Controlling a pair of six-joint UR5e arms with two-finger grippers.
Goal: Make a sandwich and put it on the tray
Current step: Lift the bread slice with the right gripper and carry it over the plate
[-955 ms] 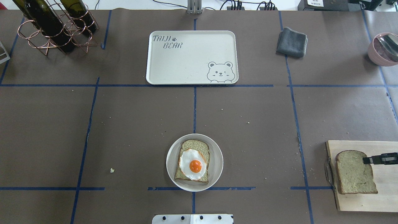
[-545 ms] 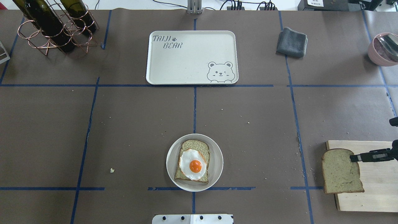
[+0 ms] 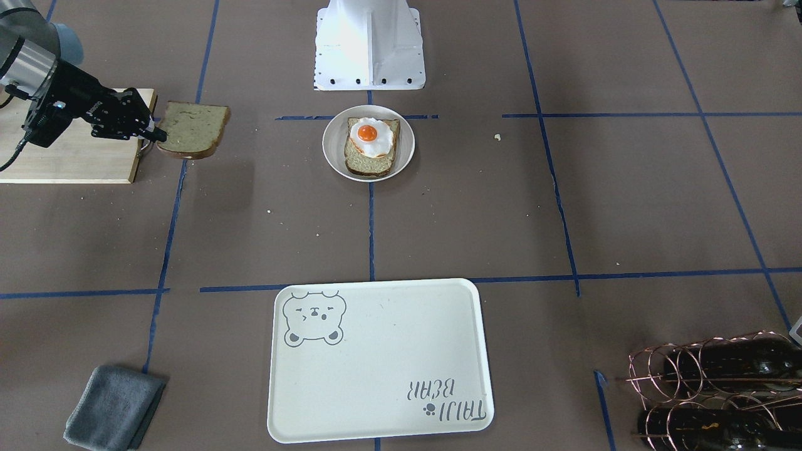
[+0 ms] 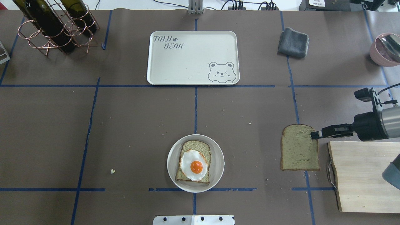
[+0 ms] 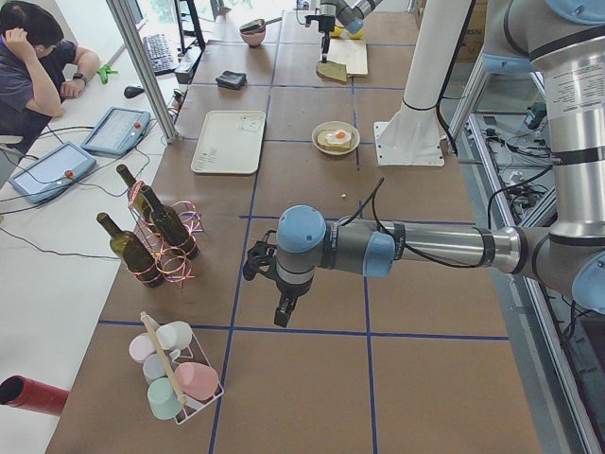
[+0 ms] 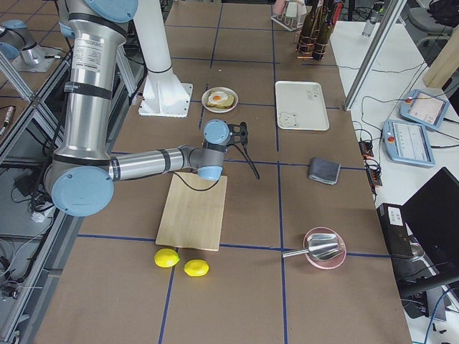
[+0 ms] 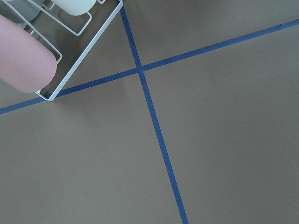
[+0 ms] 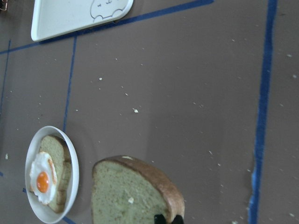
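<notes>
My right gripper (image 4: 314, 135) is shut on the edge of a bread slice (image 4: 299, 147) and holds it above the table, left of the cutting board. The slice also shows in the front view (image 3: 193, 129) and the right wrist view (image 8: 131, 191). A second bread slice (image 4: 191, 146) with the fried egg (image 4: 193, 165) on it lies on a round white plate (image 4: 218, 162) at the near centre. The cream bear tray (image 4: 193, 57) lies bare at the far centre. My left gripper (image 5: 284, 312) shows only in the exterior left view, over bare table; I cannot tell whether it is open.
A wooden cutting board (image 4: 365, 175) lies at the near right. A grey cloth (image 4: 293, 42) and a pink bowl (image 4: 386, 50) are at the far right. A bottle rack (image 4: 53, 25) stands at the far left. A mug rack (image 7: 46, 42) is near my left wrist.
My right gripper has carried the bread slice off the cutting board, leftward and farther from the robot, toward the plate. Plate, egg and tray have not moved.
</notes>
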